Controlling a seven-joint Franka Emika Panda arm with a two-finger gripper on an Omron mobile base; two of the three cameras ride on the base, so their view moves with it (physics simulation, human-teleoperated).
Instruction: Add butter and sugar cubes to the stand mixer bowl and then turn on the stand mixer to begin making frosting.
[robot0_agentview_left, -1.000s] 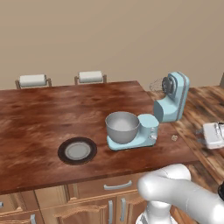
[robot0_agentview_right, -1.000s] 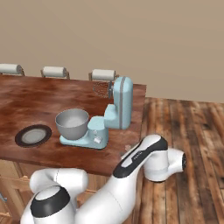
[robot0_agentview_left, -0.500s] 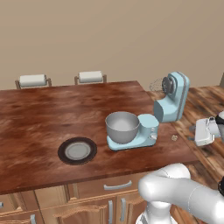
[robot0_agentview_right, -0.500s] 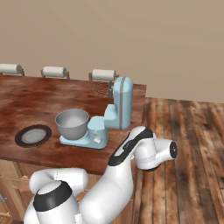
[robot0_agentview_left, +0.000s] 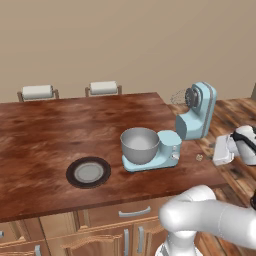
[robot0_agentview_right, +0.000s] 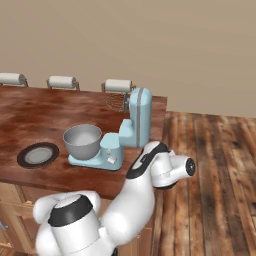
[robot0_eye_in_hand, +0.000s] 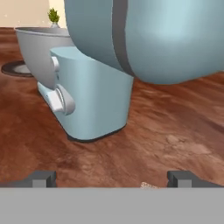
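Arm reaches low past the counter's right end, hand level, pincer (robot0_eye_in_hand: 112, 178) aimed across the wooden countertop (robot0_eye_in_hand: 175, 131) with fingers spread wide, holding nothing. Stand mixer (robot0_eye_in_hand: 131, 52) looms just ahead; stand mixer bowl (robot0_eye_in_hand: 37, 48) ahead-left behind its base. A sugar cube (robot0_eye_in_hand: 149, 185) lies just beyond the fingertips.

beige wall (robot0_agentview_left: 125, 40), plank floor (robot0_agentview_right: 210, 165), wooden counter (robot0_agentview_left: 50, 135)

Wooden counter (robot0_agentview_left: 50, 135), stand mixer (robot0_agentview_left: 192, 120), dark plate (robot0_agentview_left: 88, 172), sugar cube (robot0_agentview_left: 199, 157)
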